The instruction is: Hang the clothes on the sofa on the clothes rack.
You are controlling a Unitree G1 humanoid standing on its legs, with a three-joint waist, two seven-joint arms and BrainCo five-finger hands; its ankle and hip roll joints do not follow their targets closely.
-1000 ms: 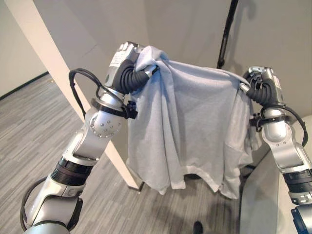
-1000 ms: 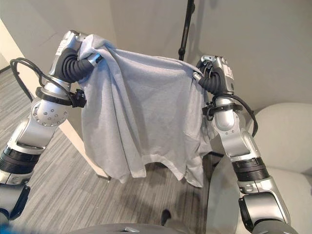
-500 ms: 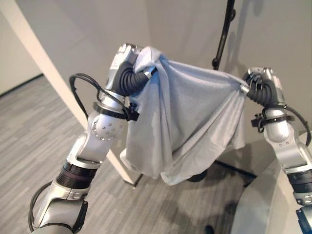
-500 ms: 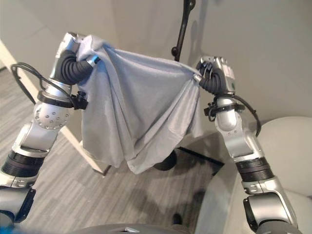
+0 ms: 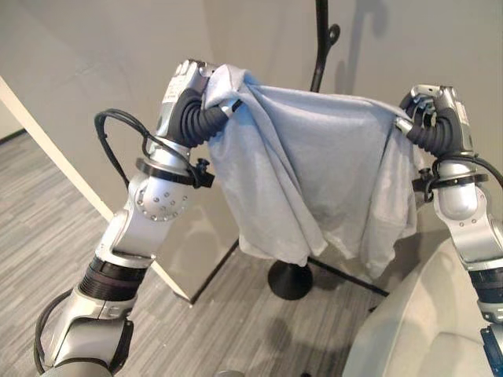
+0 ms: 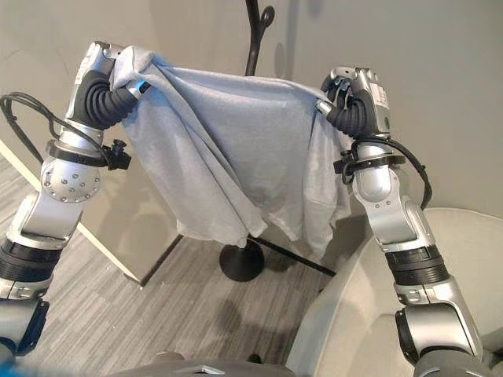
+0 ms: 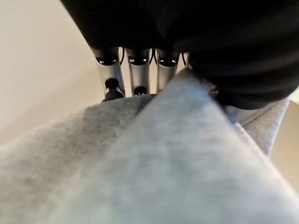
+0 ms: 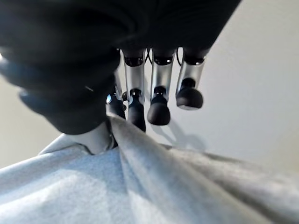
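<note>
Grey cloth is what I am holding up: a pale shirt [image 5: 314,173] is hanging stretched between both raised hands, its hem dangling above the round base of the black clothes rack [image 5: 290,280], whose pole is rising behind it. My left hand [image 5: 182,88] is gripping one bunched corner while my right hand [image 6: 355,88] is pinching the other. To the right, the light sofa [image 6: 369,314] is sitting beside the grey floor [image 5: 47,228].

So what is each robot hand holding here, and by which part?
Both hold one light grey cotton T-shirt stretched between them: the left robot hand grips its upper edge at one end, the right robot hand pinches the other end.
</note>
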